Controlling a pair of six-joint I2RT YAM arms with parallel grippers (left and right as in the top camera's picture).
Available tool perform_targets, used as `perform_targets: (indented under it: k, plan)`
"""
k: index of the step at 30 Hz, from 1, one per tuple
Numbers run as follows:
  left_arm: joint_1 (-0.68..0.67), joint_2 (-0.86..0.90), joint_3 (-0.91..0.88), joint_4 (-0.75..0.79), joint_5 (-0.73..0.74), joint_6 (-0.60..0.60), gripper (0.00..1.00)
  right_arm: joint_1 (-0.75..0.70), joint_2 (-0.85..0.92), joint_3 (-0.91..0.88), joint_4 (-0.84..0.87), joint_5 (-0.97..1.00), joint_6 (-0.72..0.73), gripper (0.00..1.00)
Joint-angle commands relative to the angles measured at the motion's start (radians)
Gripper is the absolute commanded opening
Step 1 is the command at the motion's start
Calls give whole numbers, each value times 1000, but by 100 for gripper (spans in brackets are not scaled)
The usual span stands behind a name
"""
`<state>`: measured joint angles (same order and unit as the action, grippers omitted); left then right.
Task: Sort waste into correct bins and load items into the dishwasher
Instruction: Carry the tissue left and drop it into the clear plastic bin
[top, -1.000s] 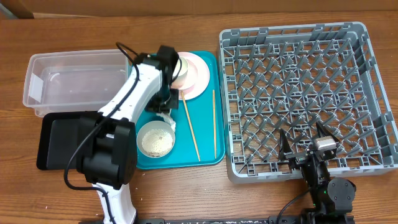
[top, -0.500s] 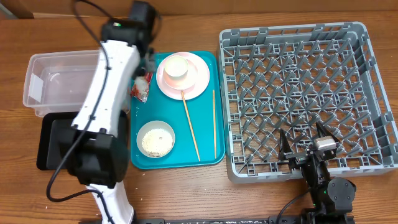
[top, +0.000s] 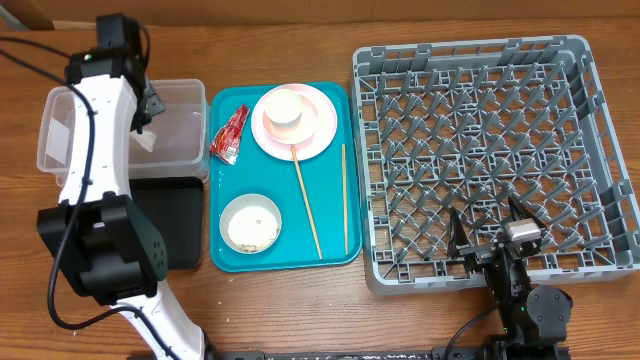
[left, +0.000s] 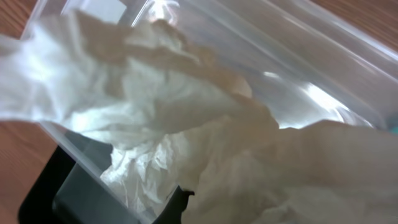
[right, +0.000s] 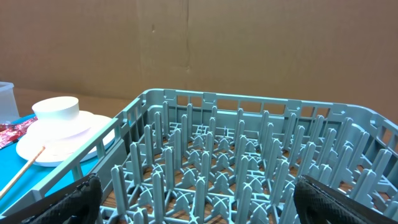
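My left gripper hangs over the clear tub, shut on the crumpled white napkin. The napkin fills the left wrist view, above the tub and beside the black tray. On the teal tray lie the red sauce packet, the pink plate with a white cup on it, a bowl of rice scraps and two chopsticks. My right gripper is open and empty over the grey dish rack's front edge.
The black tray sits in front of the tub, partly hidden by my left arm. The right wrist view shows the rack's pegs between my open fingers, with the plate and cup at far left.
My left arm has lifted the napkin off the teal tray and swung it left, from beside the plate to over the clear tub. The red packet is uncovered. The right arm has not moved.
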<state>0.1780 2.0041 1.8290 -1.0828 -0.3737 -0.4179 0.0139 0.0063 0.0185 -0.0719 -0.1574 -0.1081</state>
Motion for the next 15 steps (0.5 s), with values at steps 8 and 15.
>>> perform_targets:
  k: [8,15]
  plan:
    - [26,-13,-85,79,34,60,50,0,-3,-10,4,-2,5,100]
    - [19,-21,-55,59,88,141,92,0,-3,-10,4,-2,5,100]
